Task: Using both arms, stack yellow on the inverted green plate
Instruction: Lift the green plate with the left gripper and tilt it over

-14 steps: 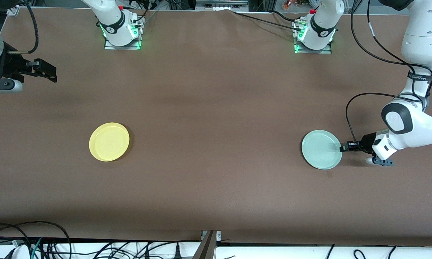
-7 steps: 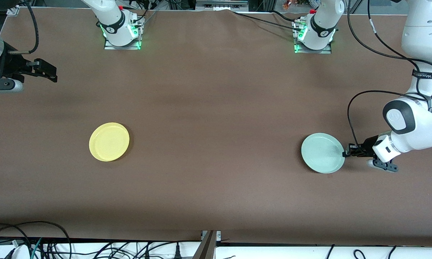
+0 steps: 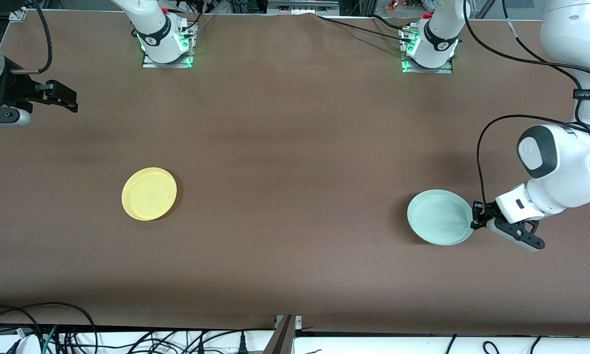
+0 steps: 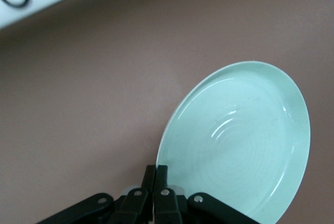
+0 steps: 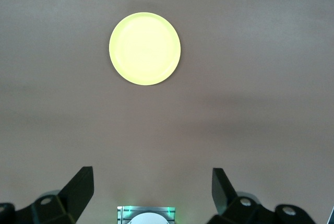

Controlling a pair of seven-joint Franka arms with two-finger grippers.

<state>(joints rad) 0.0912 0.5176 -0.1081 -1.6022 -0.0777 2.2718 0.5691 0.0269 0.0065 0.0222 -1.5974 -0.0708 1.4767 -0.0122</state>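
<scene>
Green plate: you have the green plate (image 3: 440, 217) at the lower right of the front view, toward the left arm's end of the bench (image 3: 295, 162); its hollow side faces up, and it is held up in the air by the left claw, clear of the bench. In the left wrist view the green plate (image 4: 245, 140) fills the lower right of the frame, concentric rings showing in its hollow.

Left claw: your left claw (image 3: 475, 221) is pinched together on the green plate's rim, at the edge toward the left arm's end of the bench. In the left wrist view the left claw (image 4: 155, 174) shows at the bottom of the frame, its fingers (image 4: 162, 174) pressed flat on the thin rim.

Yellow: you see the yellow plate (image 3: 149, 193) at the left of centre in the front view, flat on the bench and hollow side up, toward the right arm's end and well apart from the green plate. In the right wrist view the yellow plate (image 5: 144, 48) lies in the upper middle of the frame.

Right claw: your right claw (image 3: 64, 98) waits at the upper left edge of the front view, over bare bench. In the right wrist view the right claw (image 5: 152, 188) has its fingers (image 5: 79, 186) spread wide apart, holding nothing.
</scene>
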